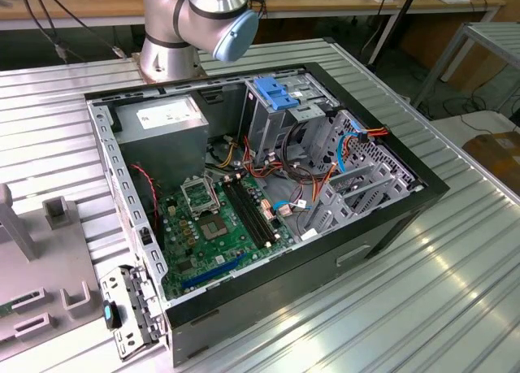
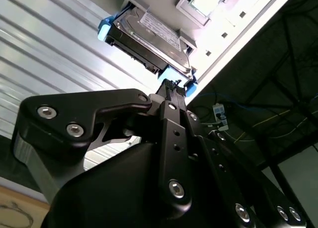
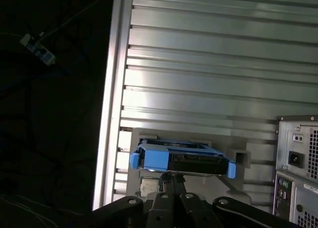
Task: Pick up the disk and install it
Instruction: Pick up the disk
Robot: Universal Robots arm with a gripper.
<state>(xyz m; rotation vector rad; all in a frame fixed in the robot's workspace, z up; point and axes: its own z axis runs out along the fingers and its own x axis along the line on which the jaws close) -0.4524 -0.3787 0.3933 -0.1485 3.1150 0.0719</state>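
lying just past closed fingers (image 2: 168, 91), disk (image 2: 149, 34)

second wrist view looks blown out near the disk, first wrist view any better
Second wrist view: glare whitens the ribbed table beside the disk. First wrist view: bright bands across the table, near-black past its edge, the disk's near face shadowed.
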